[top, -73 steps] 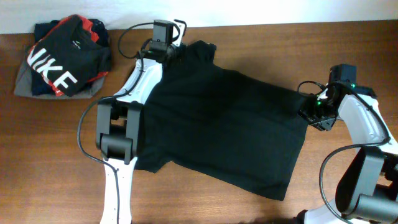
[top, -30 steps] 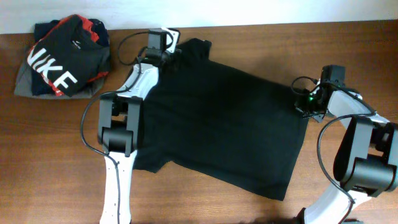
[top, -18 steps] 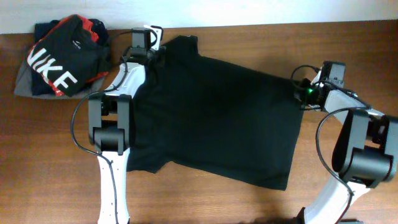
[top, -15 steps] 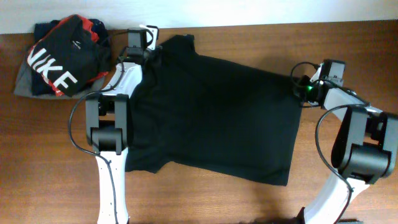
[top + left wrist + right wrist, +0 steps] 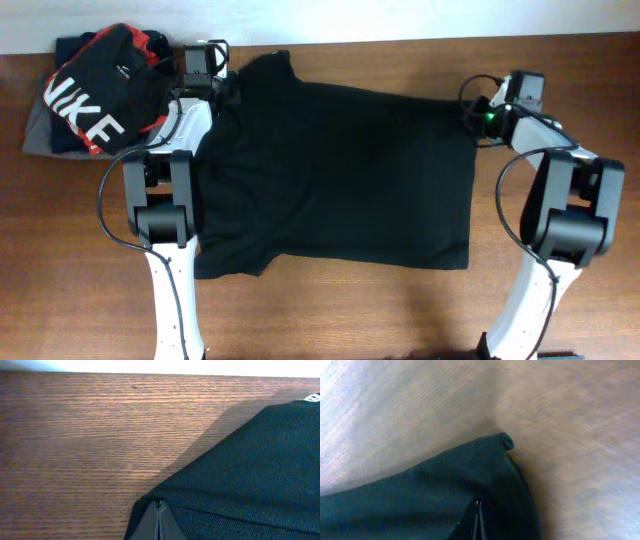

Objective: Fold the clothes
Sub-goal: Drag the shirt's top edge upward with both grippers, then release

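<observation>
T-shirt: the black T-shirt (image 5: 340,170) is lying spread out and mostly flat across the middle of the surface (image 5: 80,250), with one short sleeve sticking out at its near left corner.

Left hand: the left hand (image 5: 158,512) is reaching to the shirt's far left corner. Its fingers are pressing together on a fold of the black fabric, and the cloth is running away from them to the right in the wrist view.

Right hand: the right hand (image 5: 476,512) is sitting at the shirt's far right corner. Its fingers are pinching together on the fabric, and just beyond the grip the corner of the cloth is curling up into a small peak above the wood.

Far edge: the shirt's far edge is stretching between the two hands, sloping slightly from left to right.

Arms: both arms are extending from the near side of the surface, the left one lying along the shirt's left side and the right one arching over bare wood just right of the shirt.

Other garments: a black-and-red NIKE garment (image 5: 100,90) is resting on a folded grey garment (image 5: 35,140) in the far left corner, near the left hand but apart from the T-shirt.
</observation>
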You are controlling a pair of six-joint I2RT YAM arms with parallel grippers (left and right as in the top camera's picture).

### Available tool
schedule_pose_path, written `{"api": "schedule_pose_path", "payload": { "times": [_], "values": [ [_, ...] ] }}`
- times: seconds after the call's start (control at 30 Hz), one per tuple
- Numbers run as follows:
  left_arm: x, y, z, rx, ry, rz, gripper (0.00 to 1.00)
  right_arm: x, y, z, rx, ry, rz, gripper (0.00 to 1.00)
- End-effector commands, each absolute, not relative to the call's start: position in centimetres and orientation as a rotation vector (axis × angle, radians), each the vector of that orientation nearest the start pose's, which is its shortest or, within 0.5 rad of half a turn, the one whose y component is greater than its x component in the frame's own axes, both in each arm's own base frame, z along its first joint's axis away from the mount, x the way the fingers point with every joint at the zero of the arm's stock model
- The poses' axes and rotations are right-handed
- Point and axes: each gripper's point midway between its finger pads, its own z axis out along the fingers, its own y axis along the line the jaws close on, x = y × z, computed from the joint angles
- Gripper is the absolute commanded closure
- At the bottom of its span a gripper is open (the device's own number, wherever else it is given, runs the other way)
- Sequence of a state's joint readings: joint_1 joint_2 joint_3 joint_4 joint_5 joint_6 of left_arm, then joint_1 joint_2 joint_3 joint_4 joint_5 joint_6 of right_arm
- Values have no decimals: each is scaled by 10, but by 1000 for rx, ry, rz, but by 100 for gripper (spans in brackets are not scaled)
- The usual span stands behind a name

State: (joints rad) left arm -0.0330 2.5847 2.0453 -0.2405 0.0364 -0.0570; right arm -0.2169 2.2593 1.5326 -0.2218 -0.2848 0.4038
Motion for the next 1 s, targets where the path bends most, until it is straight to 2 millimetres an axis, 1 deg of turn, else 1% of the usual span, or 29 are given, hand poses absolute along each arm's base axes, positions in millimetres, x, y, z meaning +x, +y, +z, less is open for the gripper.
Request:
{"api": "schedule_pose_path", "payload": {
  "times": [0.0,0.03,0.1,0.13,0.2,0.23,0.3,0.33,0.37,0.4,0.43,0.47,0.5,0.53,0.57,0.63,0.67,0.7,0.83,0.93,0.97],
  "values": [
    [633,16,-57,-187,2487,49,100,559,-56,-5,624,2459,375,95],
    [632,18,-57,-205,2485,64,100,563,-52,-2,613,2457,371,94],
    [631,32,-56,-340,2461,134,100,569,-45,1,596,2464,369,90],
    [632,36,-53,-381,2437,159,100,570,-40,3,589,2475,373,84],
    [639,38,-46,-385,2399,160,100,570,-35,4,577,2504,371,77],
    [642,38,-42,-385,2384,157,100,569,-35,6,583,2517,368,71],
    [646,38,-31,-384,2358,151,100,569,-38,16,594,2535,352,52],
    [648,38,-25,-377,2350,151,100,570,-40,20,586,2540,342,41],
    [650,38,-18,-367,2338,152,99,570,-45,29,585,2547,321,21],
    [651,38,-12,-364,2329,152,98,570,-52,36,605,2552,288,14],
    [653,38,-2,-350,2316,154,94,570,-57,44,618,2557,267,10],
    [654,38,5,-342,2307,156,85,570,-61,53,627,2560,257,7],
    [656,38,17,-326,2293,159,73,570,-65,66,627,2564,252,0],
    [656,38,25,-319,2287,161,59,570,-68,78,617,2570,246,1],
    [656,38,32,-310,2284,164,50,569,-71,87,619,2571,241,1],
    [654,37,50,-295,2279,168,34,566,-74,112,631,2576,236,1],
    [651,37,63,-296,2275,168,13,562,-75,132,637,2580,234,1],
    [650,37,73,-296,2271,167,1,559,-75,144,640,2580,234,1],
    [642,37,117,-296,2245,161,1,546,-73,199,635,2550,236,1],
    [633,37,150,-295,2223,154,1,528,-70,233,641,2539,240,1],
    [629,37,160,-295,2219,153,1,522,-69,241,642,2541,239,1]
  ]
}}
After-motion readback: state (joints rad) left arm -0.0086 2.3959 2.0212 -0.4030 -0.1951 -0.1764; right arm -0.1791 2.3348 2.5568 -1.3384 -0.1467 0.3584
